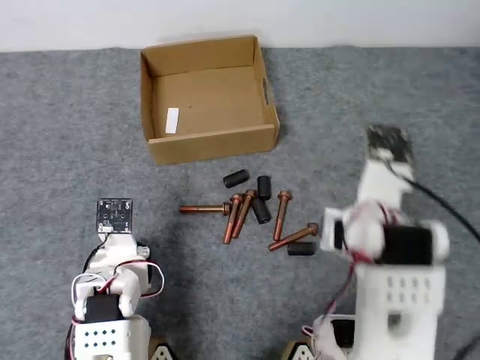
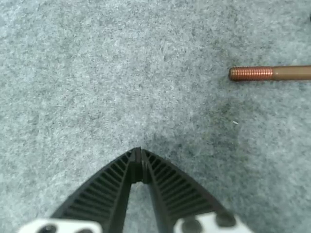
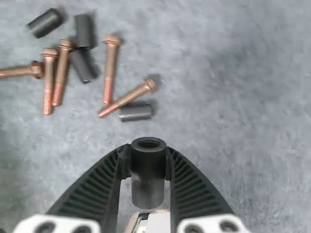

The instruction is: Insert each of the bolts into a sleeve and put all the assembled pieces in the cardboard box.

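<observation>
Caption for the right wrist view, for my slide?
Right gripper holds a black sleeve; loose bolts and sleeves lie beyond.

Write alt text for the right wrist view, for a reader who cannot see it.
The right gripper is closed on a black sleeve, whose open end faces the camera, above a grey carpet. Beyond it, five copper bolts and four loose sleeves lie scattered close together.
</observation>
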{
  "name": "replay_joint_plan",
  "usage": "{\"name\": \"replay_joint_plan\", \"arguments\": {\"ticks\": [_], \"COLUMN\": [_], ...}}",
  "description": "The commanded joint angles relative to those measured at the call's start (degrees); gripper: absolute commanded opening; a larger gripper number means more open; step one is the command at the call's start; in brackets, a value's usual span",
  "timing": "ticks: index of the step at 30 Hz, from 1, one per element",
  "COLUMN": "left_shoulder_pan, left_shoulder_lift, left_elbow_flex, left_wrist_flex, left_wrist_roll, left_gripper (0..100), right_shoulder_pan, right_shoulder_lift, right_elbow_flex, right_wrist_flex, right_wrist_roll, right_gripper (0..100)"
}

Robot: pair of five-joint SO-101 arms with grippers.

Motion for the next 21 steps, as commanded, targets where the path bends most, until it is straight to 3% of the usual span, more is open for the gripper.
{"name": "replay_joint_plan", "arguments": {"ticks": [1, 5, 14, 21], "left_shoulder_pan": [3.8, 5.5, 7.9, 8.3], "left_shoulder_lift": [-0.4, -0.4, -0.4, 0.8], "left_elbow_flex": [-2.4, -2.4, -3.3, -15.5], "left_wrist_flex": [-1.5, -1.5, -1.6, 3.2], "left_wrist_roll": [0.2, 0.2, 0.4, 3.2], "left_gripper": [1, 1, 1, 1], "right_shoulder_pan": [5.4, 11.4, 21.1, 27.4], "right_shoulder_lift": [-13.3, -22.9, -24.1, -24.4], "right_elbow_flex": [4.9, 8.5, 11.4, 16.7], "right_wrist_flex": [2.0, 1.6, -1.5, -4.4], "right_wrist_roll": [-0.8, -0.5, -0.9, -1.9], "right_gripper": [0.9, 0.9, 0.9, 0.9]}}
